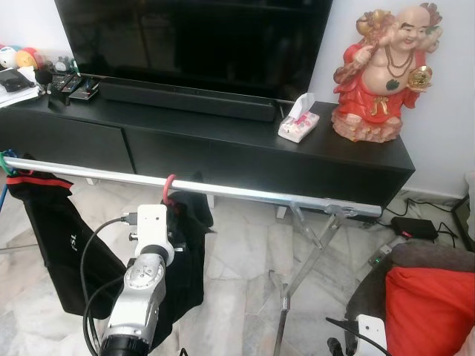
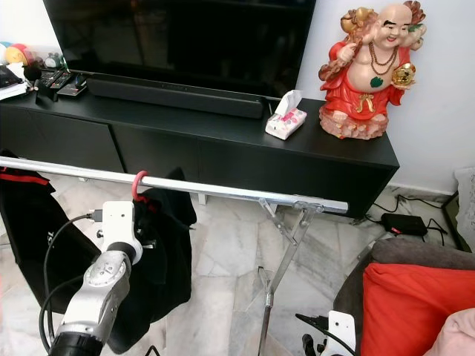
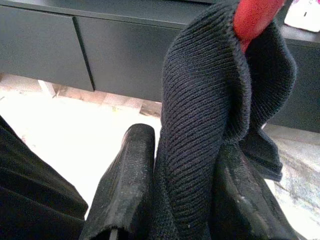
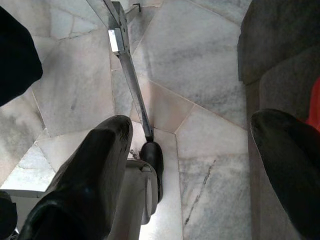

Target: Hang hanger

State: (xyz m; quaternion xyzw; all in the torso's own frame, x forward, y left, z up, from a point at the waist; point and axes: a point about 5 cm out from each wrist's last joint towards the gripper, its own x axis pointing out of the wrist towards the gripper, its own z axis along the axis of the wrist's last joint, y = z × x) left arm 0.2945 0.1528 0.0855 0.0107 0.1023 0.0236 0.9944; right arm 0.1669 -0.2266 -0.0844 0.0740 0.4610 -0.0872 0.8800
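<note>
Our left gripper [image 3: 185, 200] held the dark garment [image 3: 210, 115] pinched; just above it, the red hanger [image 1: 169, 185] hooked the rail [image 1: 245, 191]. Pulling away clamped could unhook it.

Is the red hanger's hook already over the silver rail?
Yes, in the left eye view the red hanger hook curls over the silver rail, with the black garment hanging below.

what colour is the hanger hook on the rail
Red; the hanger hook over the rail shows best in the left eye view.
</note>
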